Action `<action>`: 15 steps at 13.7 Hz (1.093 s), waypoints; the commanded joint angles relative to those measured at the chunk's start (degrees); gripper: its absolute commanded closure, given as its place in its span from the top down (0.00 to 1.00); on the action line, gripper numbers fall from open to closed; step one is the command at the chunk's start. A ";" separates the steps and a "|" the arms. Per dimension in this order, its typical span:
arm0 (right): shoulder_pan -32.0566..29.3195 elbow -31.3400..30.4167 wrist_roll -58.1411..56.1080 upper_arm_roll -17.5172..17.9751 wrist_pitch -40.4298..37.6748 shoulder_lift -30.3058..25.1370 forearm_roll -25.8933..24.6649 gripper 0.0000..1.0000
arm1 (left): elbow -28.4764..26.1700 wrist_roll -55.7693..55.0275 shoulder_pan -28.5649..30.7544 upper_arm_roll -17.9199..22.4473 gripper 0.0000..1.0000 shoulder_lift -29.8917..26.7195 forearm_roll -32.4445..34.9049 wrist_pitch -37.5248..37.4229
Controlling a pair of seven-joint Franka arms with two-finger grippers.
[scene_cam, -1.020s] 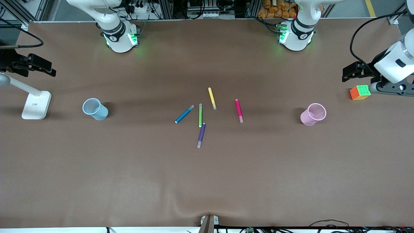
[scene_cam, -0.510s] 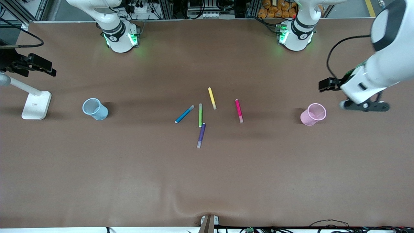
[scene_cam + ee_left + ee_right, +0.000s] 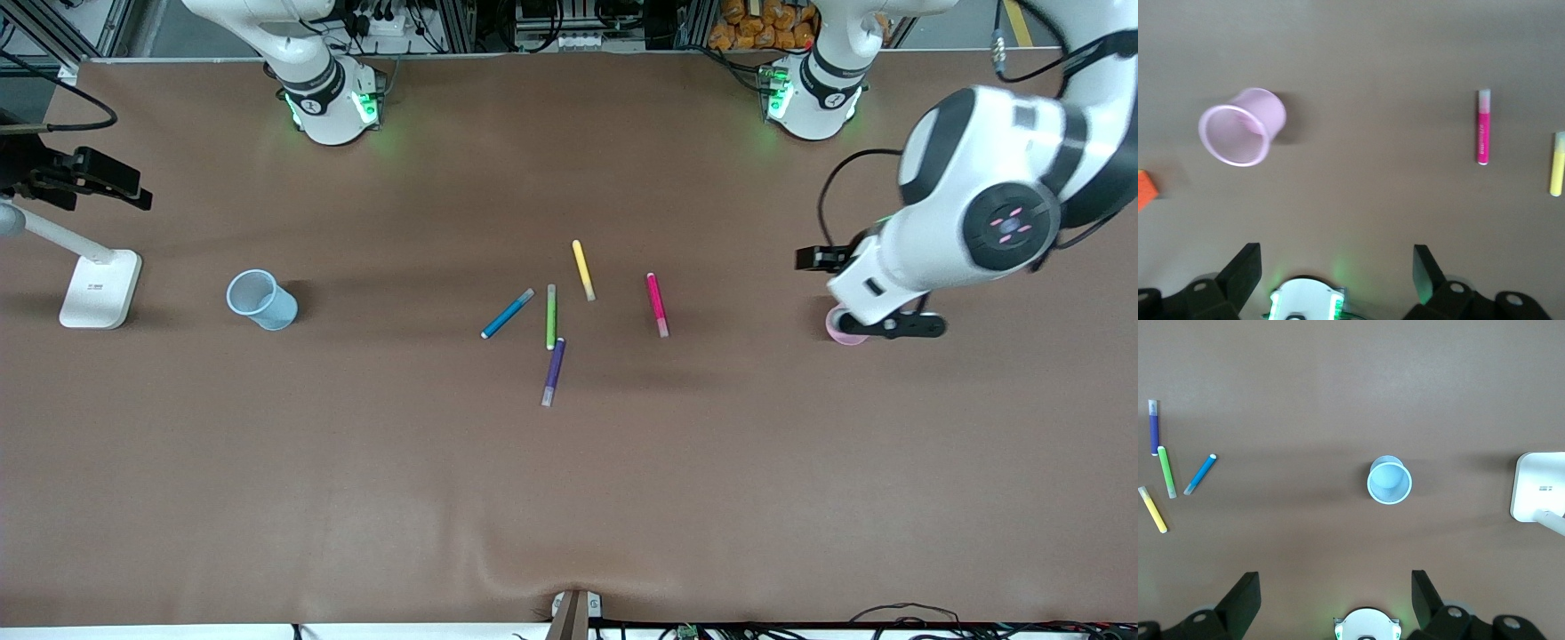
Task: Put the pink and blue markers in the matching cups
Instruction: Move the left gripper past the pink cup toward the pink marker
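Observation:
The pink marker [image 3: 657, 304] [image 3: 1483, 127] and the blue marker [image 3: 508, 313] [image 3: 1200, 474] lie flat at the table's middle. The pale pink cup [image 3: 838, 333] [image 3: 1243, 127] stands toward the left arm's end and is mostly covered by that arm in the front view. My left gripper [image 3: 892, 327] [image 3: 1336, 263] hangs open and empty over the pink cup's area. The pale blue cup [image 3: 260, 300] [image 3: 1389, 481] stands toward the right arm's end. My right gripper [image 3: 1336, 583] waits high over that end, open and empty.
Yellow [image 3: 583, 269], green [image 3: 551, 316] and purple [image 3: 554, 371] markers lie among the two task markers. A white stand [image 3: 100, 289] sits beside the blue cup at the table's right-arm end. An orange cube corner [image 3: 1146, 190] shows beside the pink cup.
The left arm has swung in from the table's end toward the middle and now covers the pink cup and the cube. The right arm, markers and cups have not moved.

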 commanded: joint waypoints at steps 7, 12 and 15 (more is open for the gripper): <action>-0.08 -1.36 -0.78 -0.23 -0.07 -1.50 -0.44 1.00 | 1.35 -10.74 -7.02 0.26 1.00 10.92 -2.95 4.07; -0.08 -1.36 -0.86 -0.31 -0.07 -1.32 -0.35 1.00 | 1.27 -14.89 -8.97 0.26 1.00 16.72 -10.85 10.32; 0.10 -0.22 -0.87 -0.05 -0.77 -0.97 -0.44 1.00 | 1.18 -14.89 -9.23 0.34 1.00 18.05 -11.92 11.99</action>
